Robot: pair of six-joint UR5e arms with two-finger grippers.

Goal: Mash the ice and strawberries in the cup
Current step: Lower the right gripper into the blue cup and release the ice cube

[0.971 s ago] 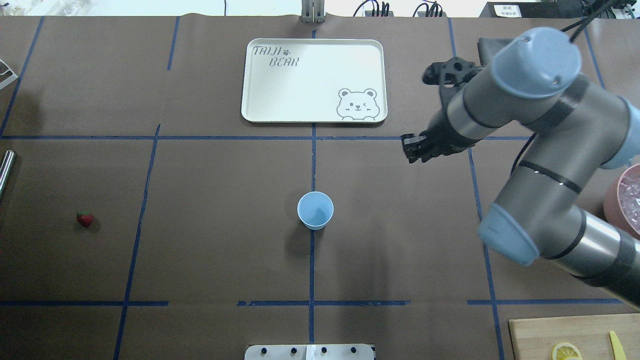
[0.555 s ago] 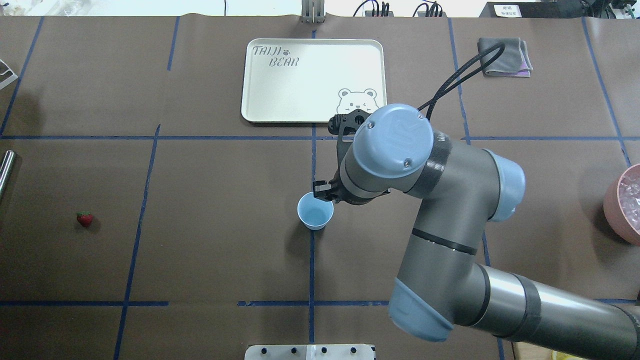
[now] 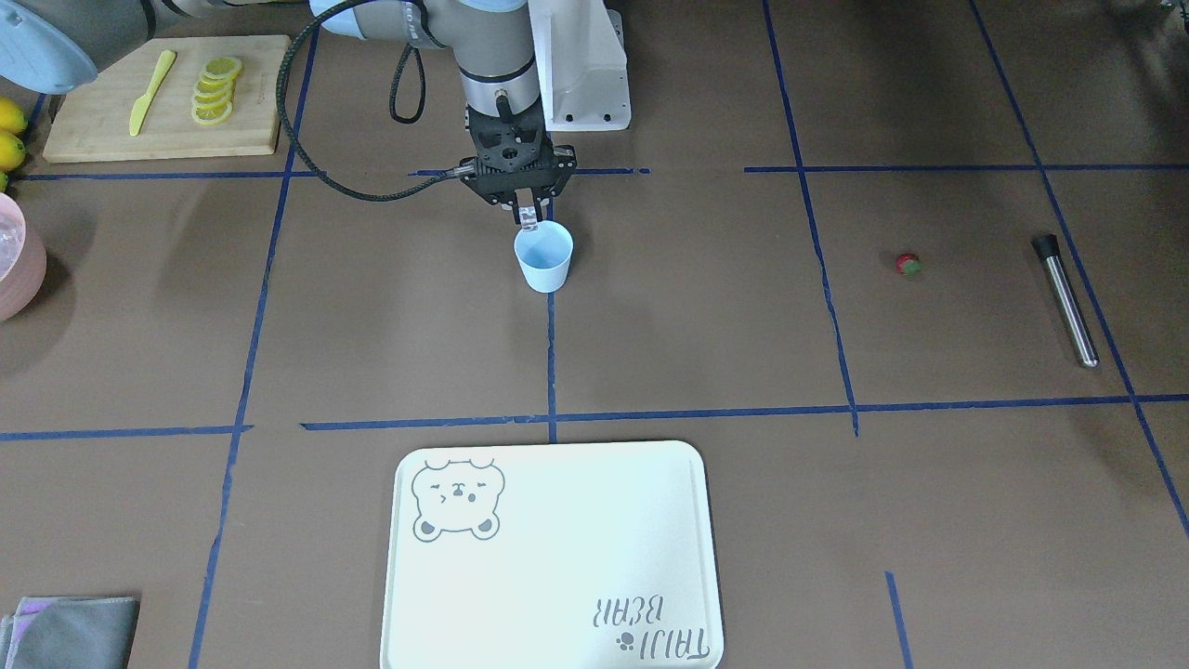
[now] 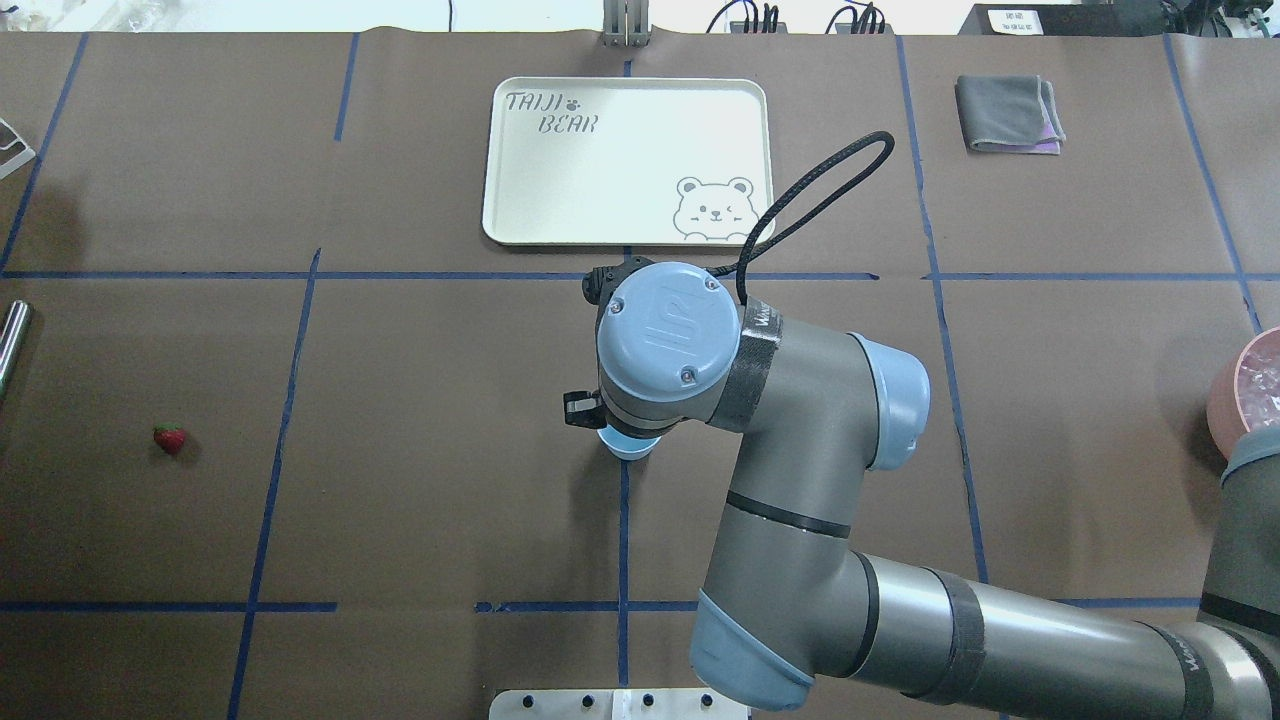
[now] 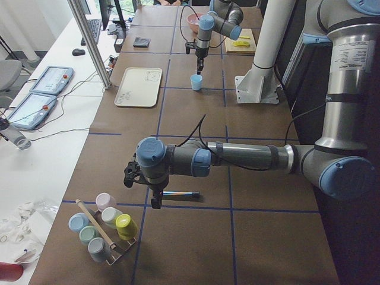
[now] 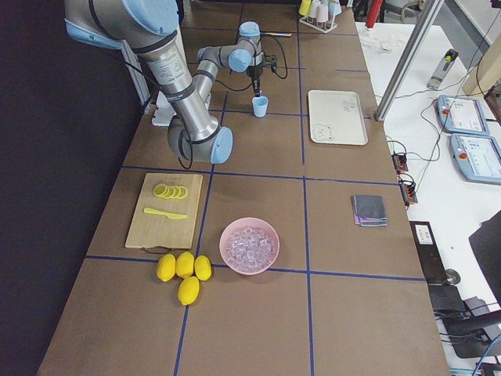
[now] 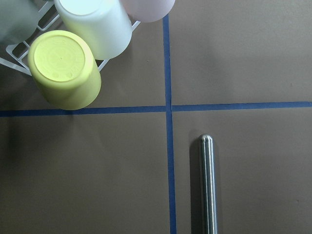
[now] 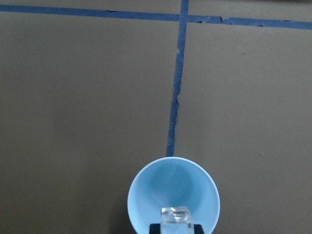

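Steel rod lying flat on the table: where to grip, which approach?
Take the steel rod mid-shaft, straight down from above, closing across its narrow width. It lies flat on the table, slim and round, so a side approach would likely roll it or hit the surface.

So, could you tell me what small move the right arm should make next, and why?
Probably open the right pincer. It holds the ice just above the cup, within the rim in the wrist view. The cup looks empty, so the cube should drop straight in.
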